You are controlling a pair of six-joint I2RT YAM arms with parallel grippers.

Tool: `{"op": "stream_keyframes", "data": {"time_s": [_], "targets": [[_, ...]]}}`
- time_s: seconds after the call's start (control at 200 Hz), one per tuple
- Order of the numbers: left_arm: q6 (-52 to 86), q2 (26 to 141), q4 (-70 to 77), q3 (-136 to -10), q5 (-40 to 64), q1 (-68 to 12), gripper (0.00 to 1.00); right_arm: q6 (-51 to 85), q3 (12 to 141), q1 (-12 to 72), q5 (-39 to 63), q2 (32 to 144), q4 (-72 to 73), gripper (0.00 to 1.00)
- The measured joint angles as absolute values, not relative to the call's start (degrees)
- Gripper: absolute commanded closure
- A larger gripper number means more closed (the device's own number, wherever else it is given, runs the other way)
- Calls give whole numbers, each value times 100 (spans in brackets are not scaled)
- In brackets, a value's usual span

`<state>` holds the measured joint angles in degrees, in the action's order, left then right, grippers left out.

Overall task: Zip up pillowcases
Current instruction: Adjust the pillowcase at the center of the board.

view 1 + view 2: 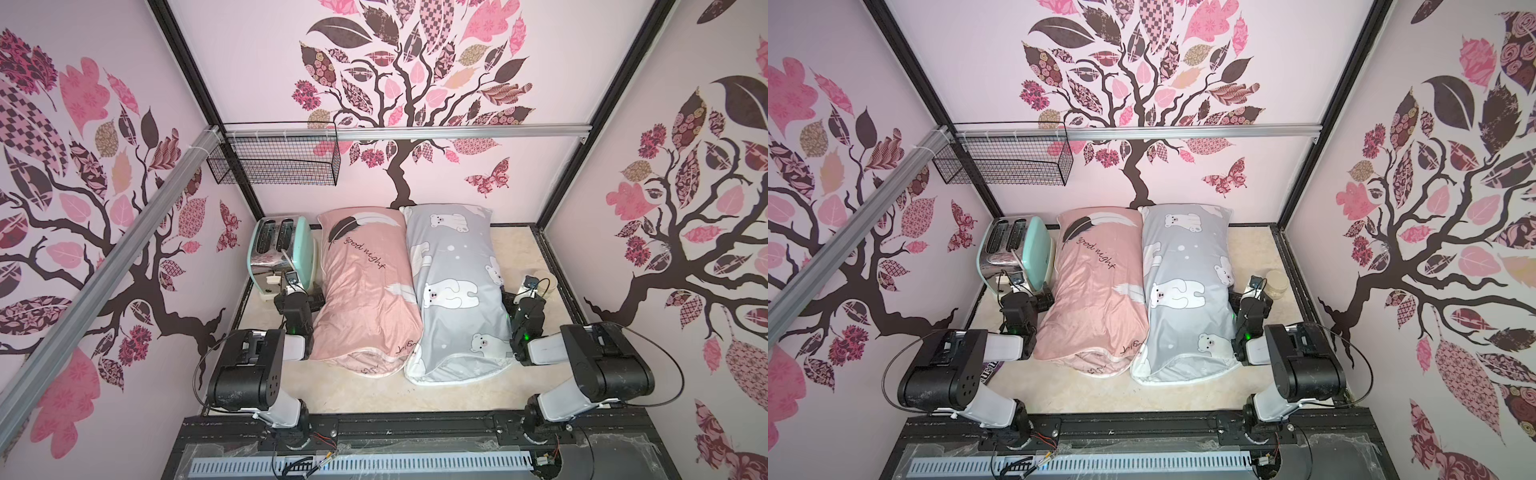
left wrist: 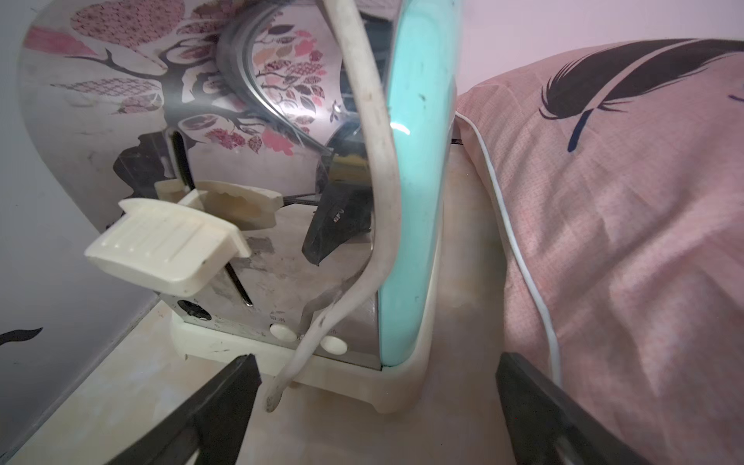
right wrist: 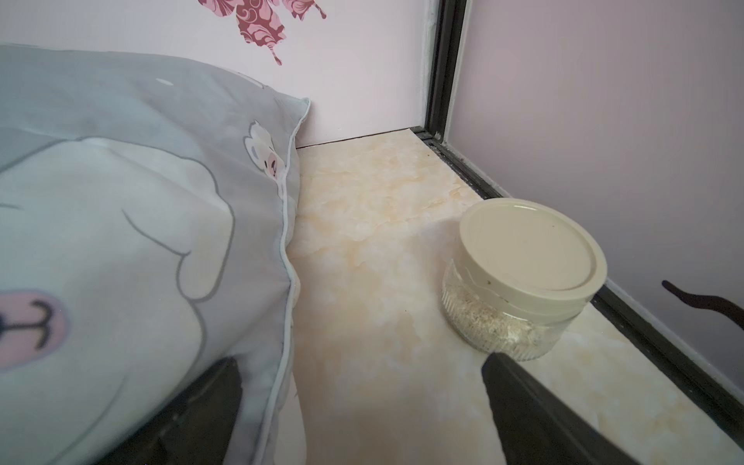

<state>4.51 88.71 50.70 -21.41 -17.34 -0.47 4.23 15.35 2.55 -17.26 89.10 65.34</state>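
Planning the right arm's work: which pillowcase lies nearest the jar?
The grey bear pillowcase, beside the jar; the pink one lies beyond it, by the toaster.

pink feathered pillowcase (image 1: 365,286) | grey polar-bear pillowcase (image 1: 453,286) | mint-and-chrome toaster (image 1: 282,247)

I get bright, even, soft light in both top views, with only a faint shadow on the bench (image 1: 365,395) below the near end of the grey pillowcase (image 1: 453,291). The walls (image 1: 104,208) bow toward the frame edges. Through the left wrist view, the toaster (image 2: 257,133) chrome mirrors the wallpaper, a small glare spot sits on its mint side, and the cord (image 2: 374,161) is fairly sharp. Through the right wrist view, the pillowcase close to the lens is soft and the jar (image 3: 523,261) is sharper.
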Motion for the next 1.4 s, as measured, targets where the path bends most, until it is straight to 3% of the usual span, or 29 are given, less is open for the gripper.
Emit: {"op": "stream_keyframes", "data": {"time_s": [0.86,1.015,1.2,1.316,1.401], "targets": [[449,8847,5081,-2139,-1758,-49,3,434,1538,257,-1778,8868,6490,1],[362,7537,3599,-2401,-2456,-539,2,642,1931,257,-1824,7634,4762,0],[993,5900,906,-4244,-3299,-1588,2,1339,3122,438,-1258,6219,2182,0],[1798,5249,-276,-4436,-3052,-2388,11,1544,3988,1332,-823,5959,576,1],[2410,5238,-681,-4080,-2412,-2803,19,1621,4604,2451,-408,6108,-272,10]]}}
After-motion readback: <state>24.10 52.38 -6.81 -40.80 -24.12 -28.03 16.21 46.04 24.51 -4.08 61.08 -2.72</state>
